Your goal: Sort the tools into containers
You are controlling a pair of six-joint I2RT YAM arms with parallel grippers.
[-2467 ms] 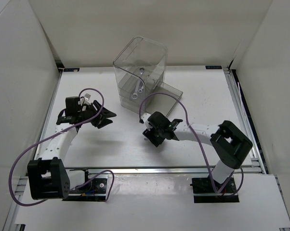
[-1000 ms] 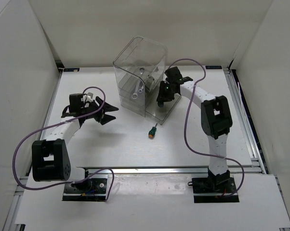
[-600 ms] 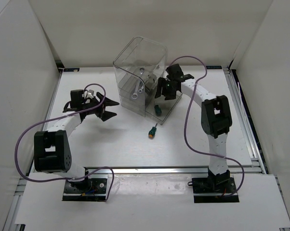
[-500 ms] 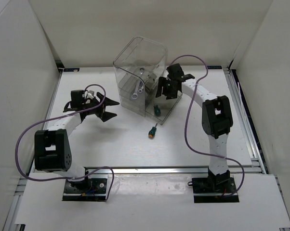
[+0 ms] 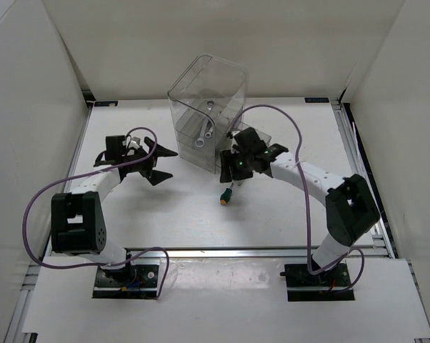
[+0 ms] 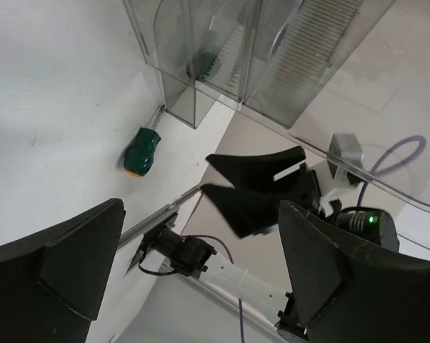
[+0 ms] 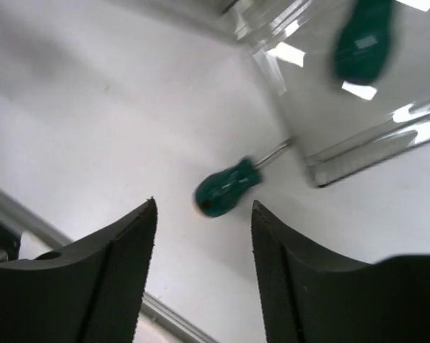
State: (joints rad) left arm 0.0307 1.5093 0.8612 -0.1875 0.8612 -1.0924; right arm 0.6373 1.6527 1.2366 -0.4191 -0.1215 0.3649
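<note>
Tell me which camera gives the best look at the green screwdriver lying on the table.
The left wrist view: the screwdriver is sharp and whole there, with its green handle, orange end and thin shaft all clear. The right wrist view shows it closer but blurred. The top view shows it only small.

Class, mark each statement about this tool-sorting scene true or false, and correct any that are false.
1. A green-handled screwdriver lies on the table, outside the organiser. True.
2. The right end effector is shut on that screwdriver. False: its fingers are apart and hold nothing; the screwdriver lies on the table below them.
3. Silver wrenches lie inside the organiser. True.
4. The left end effector grips a pair of pliers. False: it is open and empty, off to the left of the organiser.
</note>
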